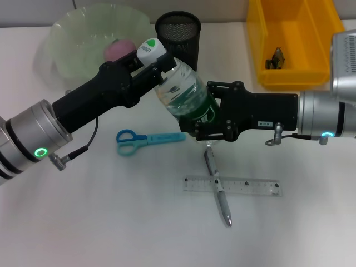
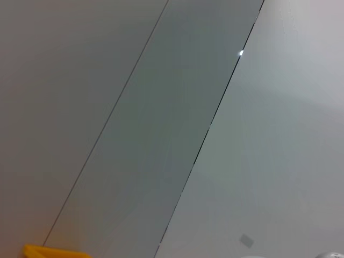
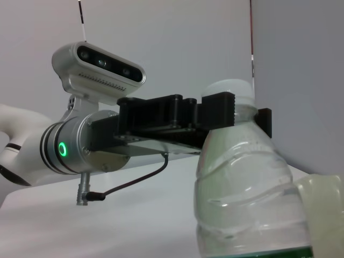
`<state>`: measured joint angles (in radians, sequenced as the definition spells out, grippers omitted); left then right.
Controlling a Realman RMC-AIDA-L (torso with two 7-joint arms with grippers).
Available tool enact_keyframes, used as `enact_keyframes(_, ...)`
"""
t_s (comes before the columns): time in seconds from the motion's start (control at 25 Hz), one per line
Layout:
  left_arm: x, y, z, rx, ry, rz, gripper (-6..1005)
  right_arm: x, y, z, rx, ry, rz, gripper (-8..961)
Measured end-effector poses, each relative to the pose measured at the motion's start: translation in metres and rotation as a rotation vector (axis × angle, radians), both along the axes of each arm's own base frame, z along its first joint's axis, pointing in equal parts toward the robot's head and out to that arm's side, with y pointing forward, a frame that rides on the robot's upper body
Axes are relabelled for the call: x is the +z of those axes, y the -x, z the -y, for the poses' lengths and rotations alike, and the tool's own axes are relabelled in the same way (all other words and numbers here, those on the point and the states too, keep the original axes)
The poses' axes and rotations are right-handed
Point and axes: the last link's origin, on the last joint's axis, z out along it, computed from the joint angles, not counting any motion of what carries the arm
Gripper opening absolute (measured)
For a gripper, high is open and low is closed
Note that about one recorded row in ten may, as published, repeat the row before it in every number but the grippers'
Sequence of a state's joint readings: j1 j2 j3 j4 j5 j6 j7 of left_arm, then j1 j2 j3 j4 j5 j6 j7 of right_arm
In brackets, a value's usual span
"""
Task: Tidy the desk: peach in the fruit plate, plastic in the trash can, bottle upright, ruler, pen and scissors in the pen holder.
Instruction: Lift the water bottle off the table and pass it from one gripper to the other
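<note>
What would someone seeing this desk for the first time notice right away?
The eye goes first to the water bottle, tilted above the middle of the desk with the left tool clamped at its white-capped neck and the right tool gripping its labelled lower end. Below it lie blue scissors and a pen crossed over a clear ruler. Behind, a peach sits in the pale green fruit plate beside the black mesh pen holder.

Bright, even overhead light, soft shadows beneath the arms, mild sheen on the white table [image 1: 111, 222].
</note>
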<state>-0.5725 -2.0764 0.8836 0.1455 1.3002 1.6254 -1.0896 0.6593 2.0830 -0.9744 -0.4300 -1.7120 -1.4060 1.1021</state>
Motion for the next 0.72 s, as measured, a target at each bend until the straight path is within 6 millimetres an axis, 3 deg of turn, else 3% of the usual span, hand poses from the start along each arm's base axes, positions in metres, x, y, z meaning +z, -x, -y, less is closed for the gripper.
enact_keyframes(0.72,0.0036,-0.0043,-0.0081,-0.001,-0.012,0.001,442,0.0003,-0.0007,-0.0041,-0.001,-0.015,0.031,782)
